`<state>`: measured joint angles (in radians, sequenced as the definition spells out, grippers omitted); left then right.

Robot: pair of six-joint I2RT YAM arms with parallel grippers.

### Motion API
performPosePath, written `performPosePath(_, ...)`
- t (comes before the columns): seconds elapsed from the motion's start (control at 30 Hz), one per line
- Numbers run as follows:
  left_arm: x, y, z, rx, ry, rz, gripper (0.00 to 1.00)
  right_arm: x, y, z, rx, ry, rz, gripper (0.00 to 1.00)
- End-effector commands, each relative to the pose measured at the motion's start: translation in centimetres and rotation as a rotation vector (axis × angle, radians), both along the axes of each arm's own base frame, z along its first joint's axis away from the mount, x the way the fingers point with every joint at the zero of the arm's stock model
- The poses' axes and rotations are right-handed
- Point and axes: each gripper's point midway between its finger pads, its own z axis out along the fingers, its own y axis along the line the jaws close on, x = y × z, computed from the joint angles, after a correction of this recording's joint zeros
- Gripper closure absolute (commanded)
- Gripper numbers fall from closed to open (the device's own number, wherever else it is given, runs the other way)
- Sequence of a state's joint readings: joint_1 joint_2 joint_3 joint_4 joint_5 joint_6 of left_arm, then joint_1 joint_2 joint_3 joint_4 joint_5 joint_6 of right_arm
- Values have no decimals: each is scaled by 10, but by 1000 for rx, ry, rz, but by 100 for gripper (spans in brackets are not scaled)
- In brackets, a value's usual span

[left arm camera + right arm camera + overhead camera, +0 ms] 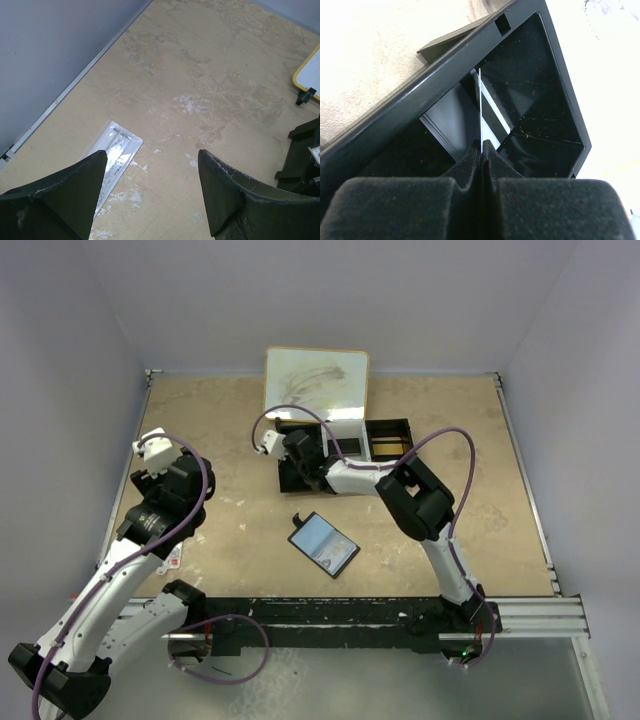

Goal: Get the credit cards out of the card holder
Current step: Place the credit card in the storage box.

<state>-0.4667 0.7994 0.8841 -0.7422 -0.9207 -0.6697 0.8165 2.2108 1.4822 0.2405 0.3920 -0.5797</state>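
The card holder (323,544) lies open on the table in front of the arms, its grey-blue inside facing up. My right gripper (482,142) is shut on a thin pale credit card (480,100), seen edge-on and standing up from the fingertips. It hangs over the left compartment of the black tray (445,90); in the top view that gripper (292,470) is at the tray's left end. Flat dark and pale shapes lie in the compartment below the card. My left gripper (152,152) is open and holds nothing. It hovers at the left of the table (175,480), with a white card (112,155) on the table under its left finger.
The black-and-white three-compartment tray (385,435) sits at the back centre, with a yellow-edged whiteboard (315,380) leaning behind it. Grey walls close off the left, back and right. A metal rail (520,615) runs along the near edge by the arm bases.
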Motion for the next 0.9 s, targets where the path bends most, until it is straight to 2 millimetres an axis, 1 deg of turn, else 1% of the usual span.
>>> performPosePath(0.0, 0, 3, 3, 4, -16, 21, 29, 9, 7, 40, 72, -66, 35, 100)
performPosePath(0.17, 0, 4, 2, 6, -13, 22, 29, 7, 11, 57, 115, -53, 103, 100)
performPosePath(0.23, 0, 4, 3, 7, -13, 23, 29, 3, 14, 56, 98, -55, 153, 100)
performPosePath(0.4, 0, 4, 2, 10, -10, 23, 29, 4, 8, 54, 37, -100, 229, 100)
performPosePath(0.47, 0, 4, 2, 10, -11, 23, 29, -3, 9, 47, -1, -98, 322, 100)
performPosePath(0.53, 0, 4, 3, 10, -12, 25, 29, -4, 9, 43, -39, -112, 363, 100)
performPosePath(0.6, -1, 5, 3, 12, -11, 27, 29, -3, 10, 37, -68, -106, 380, 100)
performPosePath(0.77, -1, 5, 3, 11, -13, 28, 29, 10, 10, 43, -100, -163, 372, 100)
performPosePath(0.87, 0, 5, 3, 12, -14, 29, 29, 13, 12, 43, -113, -169, 393, 100)
